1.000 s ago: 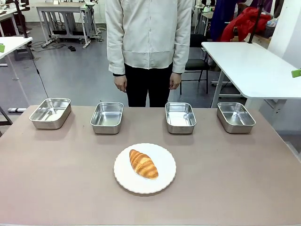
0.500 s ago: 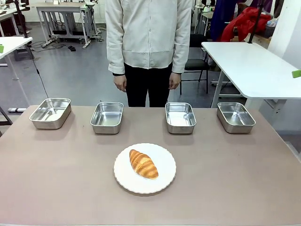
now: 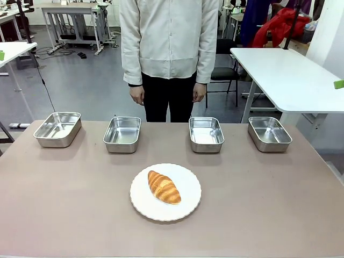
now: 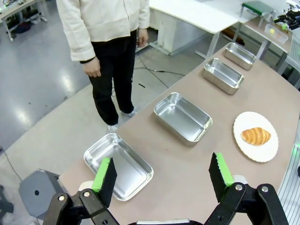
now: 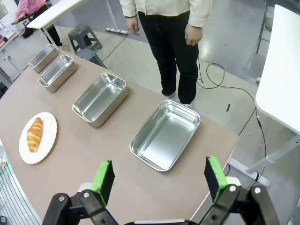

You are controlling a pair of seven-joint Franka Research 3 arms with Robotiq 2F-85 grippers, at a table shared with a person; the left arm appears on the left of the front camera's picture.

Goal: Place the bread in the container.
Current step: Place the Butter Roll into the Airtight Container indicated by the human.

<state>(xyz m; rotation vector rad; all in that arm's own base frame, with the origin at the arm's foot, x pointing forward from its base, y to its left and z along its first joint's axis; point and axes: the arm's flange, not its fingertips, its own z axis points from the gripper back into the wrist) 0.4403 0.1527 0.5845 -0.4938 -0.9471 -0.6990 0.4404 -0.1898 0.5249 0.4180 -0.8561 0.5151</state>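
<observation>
Front view: bread (image 3: 164, 187) lies on a white plate (image 3: 189, 207) at the middle of the table (image 3: 64, 209); four steel trays (image 3: 121, 147) stand in a row beyond it; a person stands at the far edge, arms down.

Left wrist view: left gripper (image 4: 162, 172) has its jaws fully apart and grips nothing; it hangs above the table end near the outermost tray; the bread is well apart.

Right wrist view: right gripper (image 5: 158, 178) is likewise wide and grips nothing, near the opposite end tray.

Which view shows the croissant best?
Front view: the croissant sits central and close on the white plate, crust ridges clear. Both wrist views show it small and far off, near a frame edge, on that plate.
</observation>
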